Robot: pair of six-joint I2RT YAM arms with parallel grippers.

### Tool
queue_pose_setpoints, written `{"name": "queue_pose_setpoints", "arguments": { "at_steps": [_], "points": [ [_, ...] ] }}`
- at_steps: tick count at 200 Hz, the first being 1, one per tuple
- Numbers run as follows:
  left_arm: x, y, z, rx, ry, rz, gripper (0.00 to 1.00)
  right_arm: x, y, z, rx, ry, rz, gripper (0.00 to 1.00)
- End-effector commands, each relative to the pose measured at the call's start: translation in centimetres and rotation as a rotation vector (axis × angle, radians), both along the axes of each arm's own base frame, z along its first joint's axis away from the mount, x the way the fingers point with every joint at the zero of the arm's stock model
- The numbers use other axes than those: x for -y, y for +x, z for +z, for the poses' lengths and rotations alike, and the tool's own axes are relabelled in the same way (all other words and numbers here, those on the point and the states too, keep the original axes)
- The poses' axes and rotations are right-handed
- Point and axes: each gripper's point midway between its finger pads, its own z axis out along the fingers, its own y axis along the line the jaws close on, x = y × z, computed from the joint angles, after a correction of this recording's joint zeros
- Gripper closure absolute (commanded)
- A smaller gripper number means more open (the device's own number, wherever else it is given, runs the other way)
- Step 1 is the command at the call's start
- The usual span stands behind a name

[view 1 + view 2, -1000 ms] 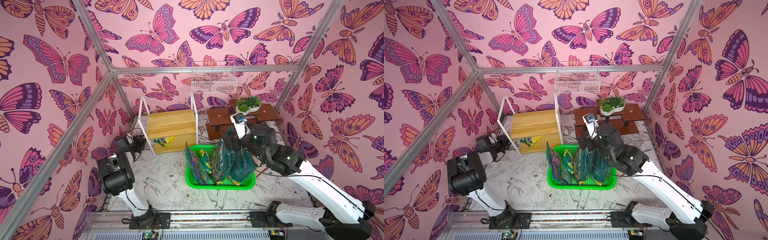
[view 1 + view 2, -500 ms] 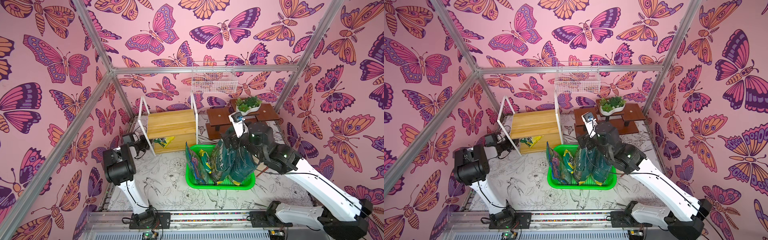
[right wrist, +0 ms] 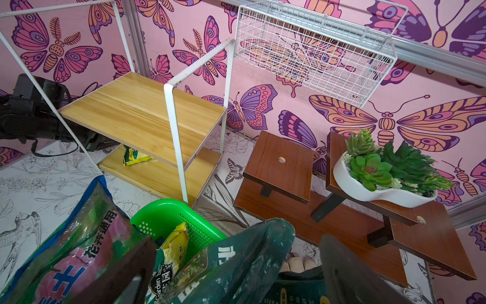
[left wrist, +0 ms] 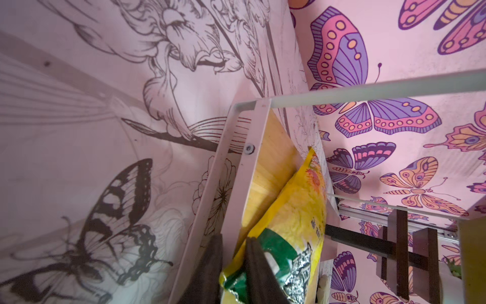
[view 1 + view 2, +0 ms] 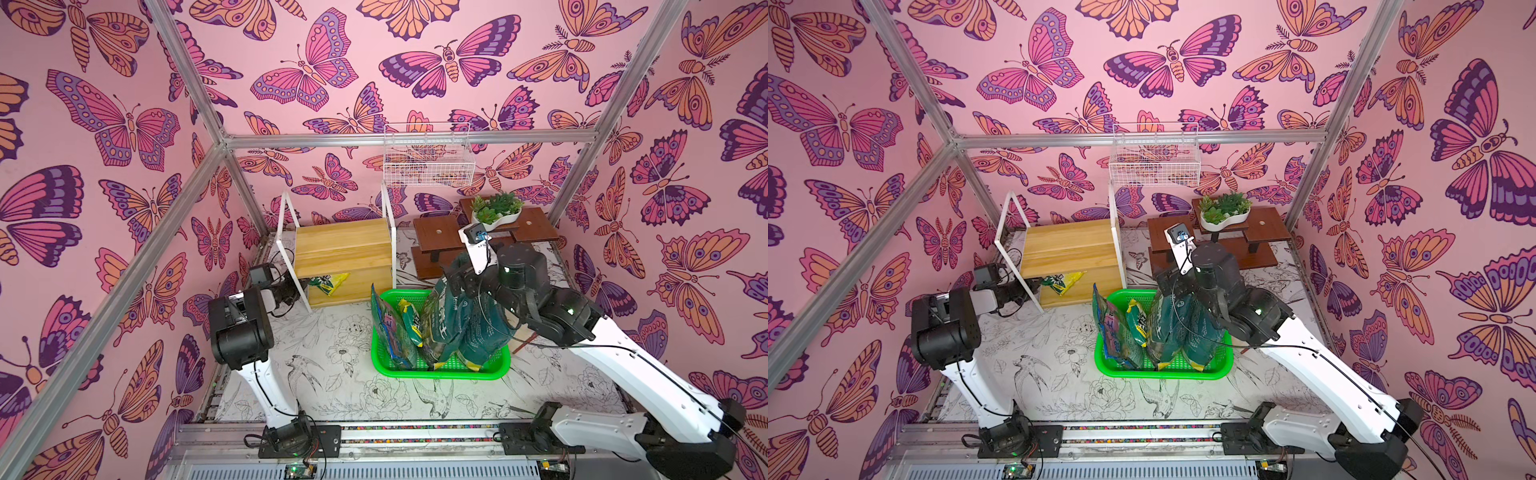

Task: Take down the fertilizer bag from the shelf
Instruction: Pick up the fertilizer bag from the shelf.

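Note:
The shelf (image 5: 343, 249) (image 5: 1067, 245) (image 3: 142, 110) stands at the back left, a white frame with two light wooden boards. A yellow and green fertilizer bag (image 5: 328, 282) (image 5: 1065, 282) (image 3: 134, 155) lies on its lower board, sticking out at the front left. My left gripper (image 5: 305, 284) (image 5: 1038, 284) reaches in from the left. In the left wrist view it (image 4: 234, 242) is closing on the green end of the fertilizer bag (image 4: 297, 223). My right gripper (image 5: 459, 278) (image 3: 238, 242) hangs open over the green basket (image 5: 436, 372), a dark green bag's top between its wide jaws.
Several upright bags fill the green basket (image 5: 1158, 372) (image 3: 168, 208) in front of the shelf. A dark brown stepped stand (image 5: 440, 232) with a potted succulent (image 5: 496, 210) is at the back right. A white wire basket (image 5: 428, 158) hangs on the back wall.
My left arm has reached forward under the shelf's upper board and its jaws are closing on the fertilizer bag's end. The right arm has barely shifted.

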Motion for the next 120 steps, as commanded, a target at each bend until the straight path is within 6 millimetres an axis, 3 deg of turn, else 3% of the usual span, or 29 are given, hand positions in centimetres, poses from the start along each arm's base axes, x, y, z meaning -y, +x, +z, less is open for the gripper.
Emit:
{"name": "queue_pose_setpoints", "arguments": {
  "at_steps": [1, 51, 120],
  "points": [
    [1.3, -0.1, -0.9, -0.022, -0.026, -0.052, 0.91, 0.1, 0.2, 0.2, 0.004, 0.012, -0.005, 0.01],
    [0.6, -0.1, 0.0, -0.009, -0.011, -0.026, 0.96, 0.1, 0.2, 0.2, -0.001, 0.013, -0.004, 0.01],
    [-2.0, -1.1, 1.2, 0.011, 0.000, 0.042, 0.98, 0.0, 0.1, 0.4, -0.006, 0.023, 0.005, 0.01]
  ]
}}
